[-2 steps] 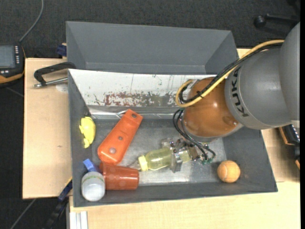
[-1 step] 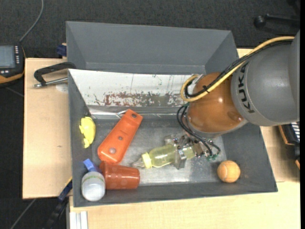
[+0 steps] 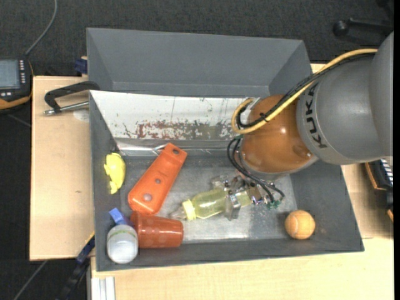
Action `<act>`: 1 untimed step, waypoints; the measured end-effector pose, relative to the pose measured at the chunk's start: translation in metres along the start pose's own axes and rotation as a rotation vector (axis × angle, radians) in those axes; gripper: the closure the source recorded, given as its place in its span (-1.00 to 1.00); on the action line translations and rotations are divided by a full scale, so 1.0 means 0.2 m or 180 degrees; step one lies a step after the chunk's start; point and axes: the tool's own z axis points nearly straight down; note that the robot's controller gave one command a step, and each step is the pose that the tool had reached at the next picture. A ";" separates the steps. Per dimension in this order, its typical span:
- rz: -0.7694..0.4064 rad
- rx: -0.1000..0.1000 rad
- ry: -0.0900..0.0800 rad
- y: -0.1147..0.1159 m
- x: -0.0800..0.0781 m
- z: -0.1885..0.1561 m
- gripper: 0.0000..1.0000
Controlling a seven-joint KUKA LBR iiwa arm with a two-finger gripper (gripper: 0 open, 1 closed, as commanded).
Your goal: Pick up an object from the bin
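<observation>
My gripper (image 3: 232,199) is low in the middle of the bin, under the orange wrist cover, its metal fingers at the right end of a pale yellow-green translucent bottle (image 3: 205,205) lying on its side. The bottle's right end sits between the fingers. An orange ball (image 3: 300,224) rests on the bin floor to the gripper's right, apart from it. A long orange flat case (image 3: 157,177) lies slanted to the left of the bottle.
A red-brown cup (image 3: 157,231) lies on its side at the front left, next to a white and blue bottle (image 3: 122,241) in the corner. A yellow crumpled piece (image 3: 114,172) sits by the left wall. The arm covers the bin's right rear.
</observation>
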 end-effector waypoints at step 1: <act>-0.0092 -0.0004 -0.0006 -0.04 -0.10 0.02 1.00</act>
